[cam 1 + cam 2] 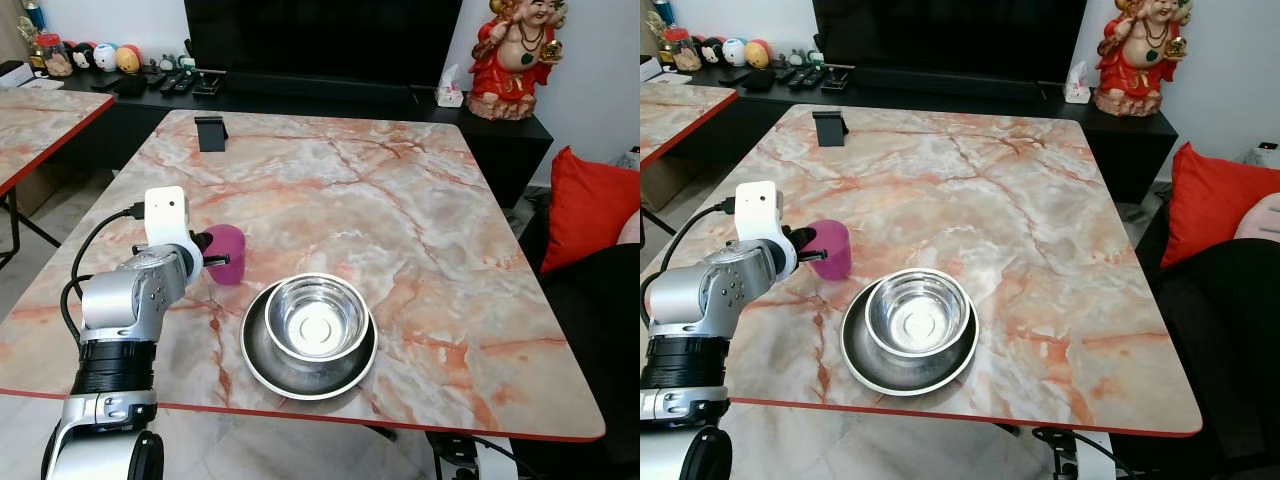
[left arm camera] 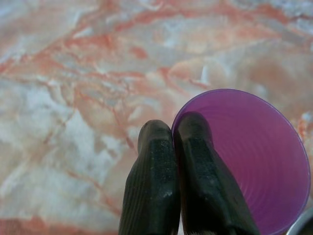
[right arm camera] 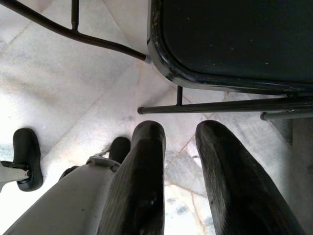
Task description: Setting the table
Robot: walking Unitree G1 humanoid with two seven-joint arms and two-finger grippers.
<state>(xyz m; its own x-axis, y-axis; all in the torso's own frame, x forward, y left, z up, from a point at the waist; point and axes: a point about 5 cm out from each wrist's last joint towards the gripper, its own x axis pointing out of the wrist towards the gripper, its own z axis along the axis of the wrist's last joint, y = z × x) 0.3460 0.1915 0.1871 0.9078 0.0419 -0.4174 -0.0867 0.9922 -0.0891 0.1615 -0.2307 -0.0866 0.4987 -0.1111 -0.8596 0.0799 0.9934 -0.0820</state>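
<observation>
Marble table point(image 1: 400, 200); purple cup point(image 1: 228, 253) half-hidden.

Home living room, television point(image 1: 320, 40), marble dining table point(image 1: 420, 200), red cushion point(image 1: 590, 210)

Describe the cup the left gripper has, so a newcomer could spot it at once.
On the pink-veined marble table, near the middle of its front edge, sits a steel bowl on a round steel plate. Just left of them stands the small purple plastic cup, its rim pinched by the left gripper; it is the only coloured vessel there.

left arm point(image 1: 130, 310) bent over table | jaws pinched | right gripper point(image 3: 181, 147) hanging, jaws parted
</observation>
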